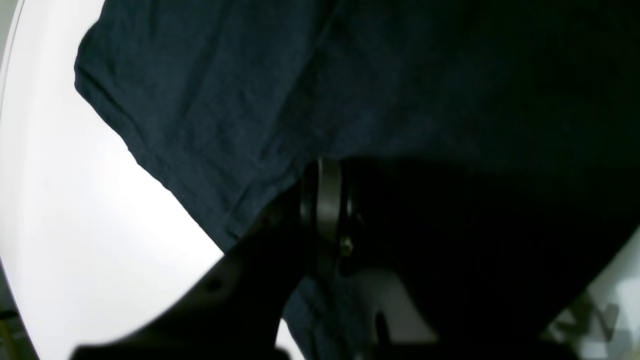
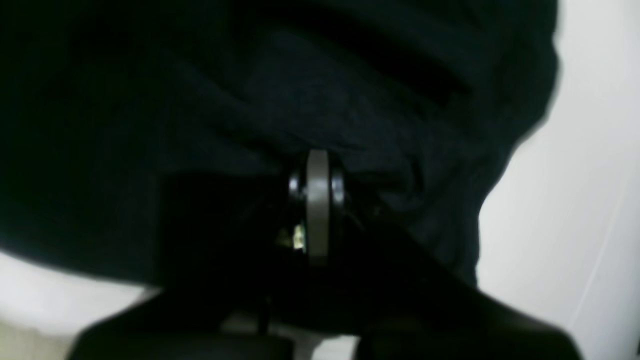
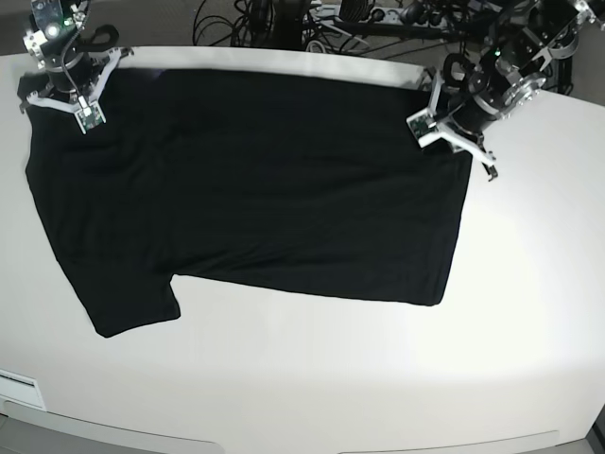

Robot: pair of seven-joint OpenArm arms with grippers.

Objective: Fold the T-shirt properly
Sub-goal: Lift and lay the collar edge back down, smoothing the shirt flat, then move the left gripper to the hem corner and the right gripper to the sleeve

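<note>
The large black short-sleeved cloth T-shirt [image 3: 255, 180] is held up by its far corners, stretched out, plain side showing, over the smooth white surface [image 3: 378, 378], with one short sleeve [image 3: 128, 303] sticking out toward the near edge. It stretches from one pair of jaws to the other, so each arm sits at an opposite far corner of the cloth.

The left jaws [image 3: 444, 128], at the right of the base view, are closed tight on the edge of the T-shirt at its far corner. In the left wrist view the dark fabric [image 1: 210, 100] fills the space ahead of and above the jaws [image 1: 325, 165], its hemmed edge running off to the left of them over bare white surface [image 1: 75, 225]. The cloth meets the tips directly; nothing else is between them.

The right jaws [image 3: 71, 95], at the left of the base view, are likewise fully closed on the T-shirt at the opposite far corner. In the right wrist view bunched, wrinkled black cloth [image 2: 350, 100] crowds right up against the jaws [image 2: 317, 160] and spreads to both sides, with white surface [image 2: 575, 200] showing to the right of them.

A tangle of black cables [image 3: 284, 24] lies beyond the far edge of the surface, behind and between both pairs of jaws
</note>
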